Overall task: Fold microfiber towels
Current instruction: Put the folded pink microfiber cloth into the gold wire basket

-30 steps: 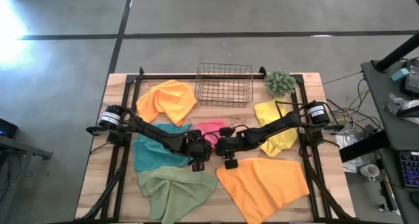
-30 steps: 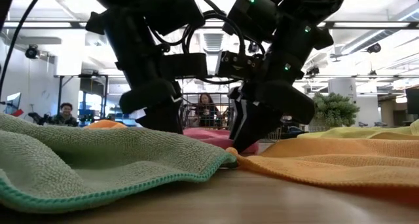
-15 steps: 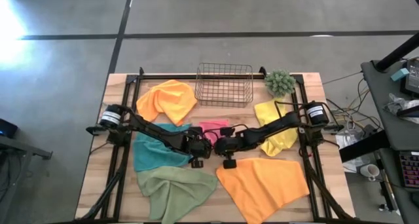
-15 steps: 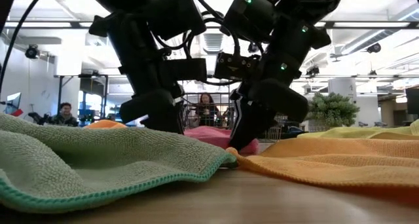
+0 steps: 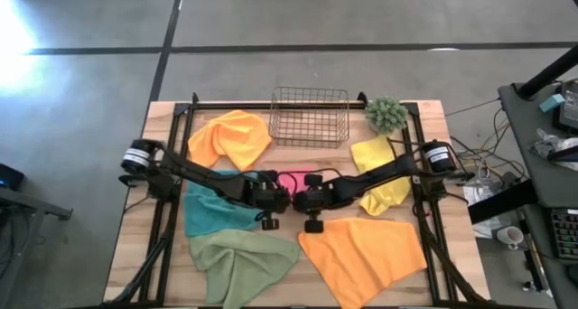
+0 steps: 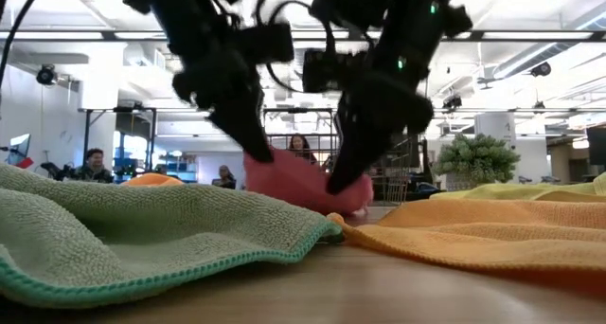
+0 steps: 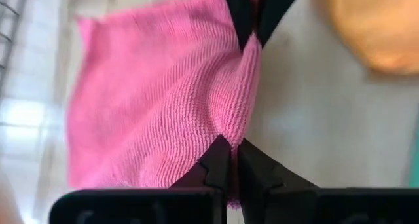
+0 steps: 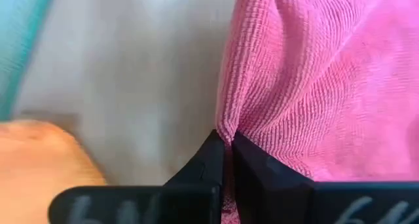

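Observation:
The pink microfiber towel [image 5: 291, 177] lies at the table's middle, with its near edge raised. My left gripper [image 5: 278, 193] and my right gripper [image 5: 303, 193] stand close together over that edge, and both are shut on it. In the low view the pink towel [image 6: 301, 178] sags between the left gripper [image 6: 256, 159] and the right gripper [image 6: 339, 184]. Around it lie an orange towel [image 5: 230, 137], a teal towel [image 5: 212, 210], a sage green towel [image 5: 244, 259], a second orange towel [image 5: 366, 250] and a yellow towel [image 5: 379, 169], all flat on the table. My left gripper pinches the pink towel's near edge [image 7: 230, 128] between its two fingers, toward the edge's left end. The fingers slant down from the table's left and near side. The edge is lifted and the cloth falls away from it toward the table. My right gripper pinches the same near edge [image 8: 224, 127] between its two fingers, toward its right end. It slants down from the table's right. The cloth puckers at the fingertips and hangs slack; its far part [image 5: 291, 173] stays low.
A copper wire basket [image 5: 310, 117] stands at the far edge in the middle, with a small green plant [image 5: 386, 115] to its right. Black frame rails [image 5: 172, 164] run along both sides of the table. Bare wood [image 6: 379, 286] shows near the front edge.
Both grippers have shut on the pink towel's near edge and then risen. That edge has come off the table and now sags between them, while the towel's far part has stayed low.

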